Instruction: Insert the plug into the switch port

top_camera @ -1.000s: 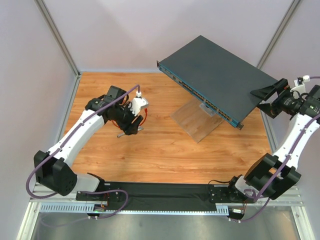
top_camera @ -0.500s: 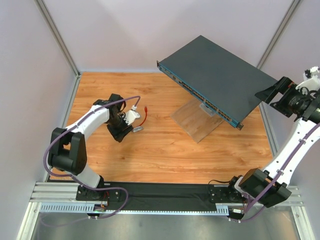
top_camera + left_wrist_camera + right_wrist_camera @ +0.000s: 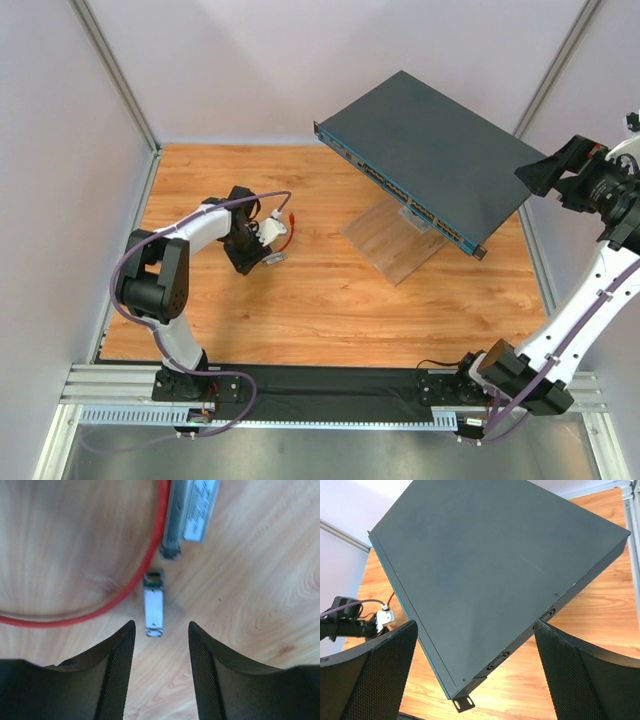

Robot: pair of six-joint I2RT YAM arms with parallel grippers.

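Two tools, both spread wide.
Left tool point(image 3: 161, 627) hangs over a grey stub point(image 3: 153, 607) on the desk point(image 3: 250, 605), red cable point(image 3: 162, 505) beside; right tool point(image 3: 475, 626) faces the dark box point(image 3: 495, 555).

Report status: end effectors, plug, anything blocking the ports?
Left end effector open, low over a grey stub, red cable beside it, ungripped. Right end effector open, behind the switch, not touching. Port row unblocked.

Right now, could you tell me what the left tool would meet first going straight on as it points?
Probably the grey metal stub on the table, centred ahead of the left tool; depth is unclear.
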